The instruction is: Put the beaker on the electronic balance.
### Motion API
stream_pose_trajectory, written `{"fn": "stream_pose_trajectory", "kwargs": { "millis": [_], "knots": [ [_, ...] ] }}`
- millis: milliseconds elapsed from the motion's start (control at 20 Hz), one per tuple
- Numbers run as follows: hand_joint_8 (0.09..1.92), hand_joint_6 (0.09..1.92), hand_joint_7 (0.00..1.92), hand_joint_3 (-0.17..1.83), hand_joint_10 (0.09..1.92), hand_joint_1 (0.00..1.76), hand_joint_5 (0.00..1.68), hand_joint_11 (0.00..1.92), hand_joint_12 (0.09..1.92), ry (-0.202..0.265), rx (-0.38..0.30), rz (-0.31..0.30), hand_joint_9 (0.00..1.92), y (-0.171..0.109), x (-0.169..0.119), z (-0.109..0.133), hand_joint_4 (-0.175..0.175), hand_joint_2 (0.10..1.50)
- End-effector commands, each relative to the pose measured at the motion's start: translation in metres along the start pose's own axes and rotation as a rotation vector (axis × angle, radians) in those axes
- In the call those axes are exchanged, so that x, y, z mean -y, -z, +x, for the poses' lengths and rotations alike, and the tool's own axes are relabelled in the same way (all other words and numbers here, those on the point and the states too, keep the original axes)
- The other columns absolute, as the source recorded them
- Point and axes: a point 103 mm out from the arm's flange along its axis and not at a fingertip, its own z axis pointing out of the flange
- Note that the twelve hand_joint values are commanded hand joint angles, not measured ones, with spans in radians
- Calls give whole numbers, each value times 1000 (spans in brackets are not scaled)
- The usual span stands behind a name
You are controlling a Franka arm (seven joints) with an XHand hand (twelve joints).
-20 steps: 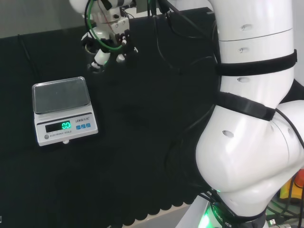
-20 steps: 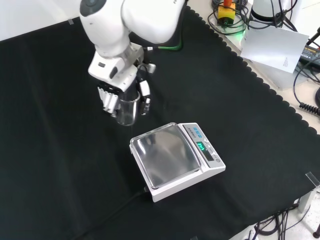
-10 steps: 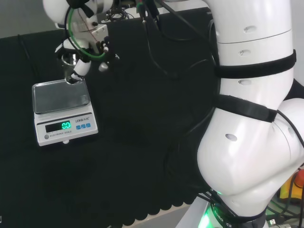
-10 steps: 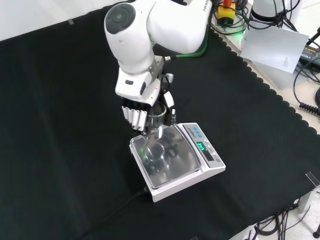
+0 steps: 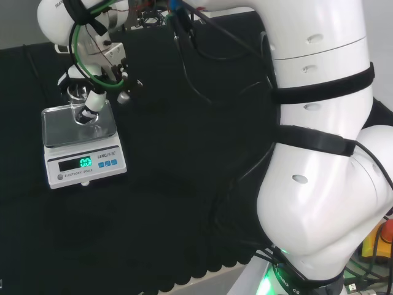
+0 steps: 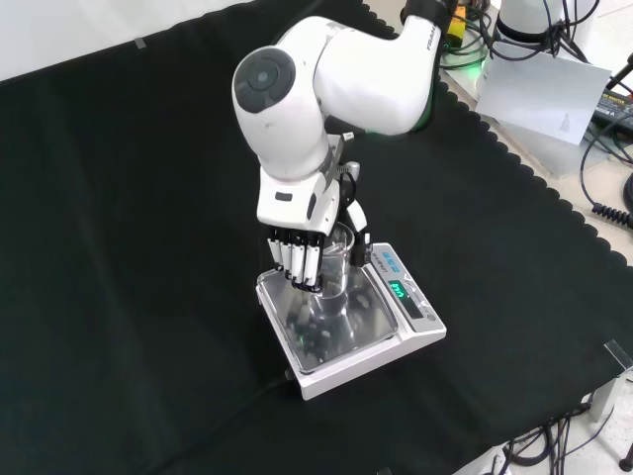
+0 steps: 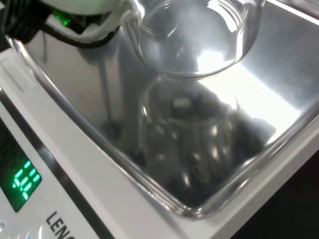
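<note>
Black cloth (image 6: 119,247): covers the bench in the front view, bare to the left of the arm and the balance.

Hand (image 6: 302,242): black and white, reaching down from the top of the front view, its fingers (image 6: 300,262) curled round the left side of the beaker and its thumb on the far right side, so it holds the beaker. In the head view the hand (image 5: 92,98) is at the far left, over the far part of the pan.

Clear glass beaker (image 6: 333,265): upright in the hand, above the far half of the balance's pan in the front view. In the head view the beaker (image 5: 77,101) is over the pan's far edge. In the wrist view the beaker's round base (image 7: 192,37) is just above the pan with its reflection below it; whether it touches the steel cannot be told.

White electronic balance with a square steel pan (image 6: 341,322): near and centre in the front view, its green lit display at its right side. In the head view the balance (image 5: 83,144) sits at the left, display facing the near side. In the wrist view its pan (image 7: 234,164) mirrors the beaker and the fingers.

White arm link (image 5: 319,153): large, at the right of the head view.
</note>
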Motion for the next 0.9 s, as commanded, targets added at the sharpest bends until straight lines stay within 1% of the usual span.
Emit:
{"fn": "stream_pose_trajectory", "kwargs": {
  "millis": [50, 250, 350, 400, 450, 500, 550, 600, 650, 700, 750, 800, 850, 900],
  "knots": [
    [1474, 1433, 888, 835, 1232, 1192, 828, 1223, 893, 13, -3, 53, 1112, -13, -6, 2, 23, 799],
    [1452, 1420, 889, 796, 1214, 1189, 823, 1235, 867, 26, -13, 78, 1109, -18, -8, 3, 22, 816],
    [1441, 1416, 887, 771, 1201, 1188, 817, 1246, 849, 36, -23, 101, 1106, -19, -10, 3, 22, 829],
    [1460, 1398, 851, 736, 1182, 1161, 827, 1259, 830, 42, -31, 115, 1102, -19, -11, 2, -49, 841],
    [1467, 1385, 810, 679, 1147, 1138, 825, 1286, 802, 46, -42, 129, 1097, -19, -11, 1, -106, 869],
    [1457, 1399, 778, 714, 1099, 1139, 731, 1325, 766, 50, -53, 141, 1093, -18, -12, 1, -134, 807],
    [1400, 1399, 739, 798, 1004, 1125, 596, 1311, 755, 54, -58, 152, 1096, -18, -12, 1, -128, 725],
    [1306, 1344, 683, 875, 888, 1090, 462, 1223, 801, 56, -60, 162, 1084, -17, -12, 0, -103, 650],
    [1203, 1173, 609, 916, 797, 1040, 339, 1067, 905, 57, -60, 165, 1032, -16, -12, 0, -74, 588],
    [1111, 939, 529, 921, 743, 987, 249, 888, 1034, 56, -59, 159, 953, -15, -12, 0, -50, 547],
    [1034, 709, 448, 883, 715, 933, 196, 733, 1143, 55, -60, 151, 872, -13, -12, 0, -33, 529],
    [974, 513, 378, 816, 704, 879, 168, 619, 1220, 55, -62, 144, 801, -11, -11, 0, -21, 528],
    [922, 350, 304, 735, 702, 823, 139, 525, 1277, 55, -62, 135, 731, -8, -11, 0, -12, 537],
    [875, 230, 230, 659, 704, 771, 106, 446, 1326, 53, -64, 124, 666, -5, -10, -1, -3, 546]
  ]
}}
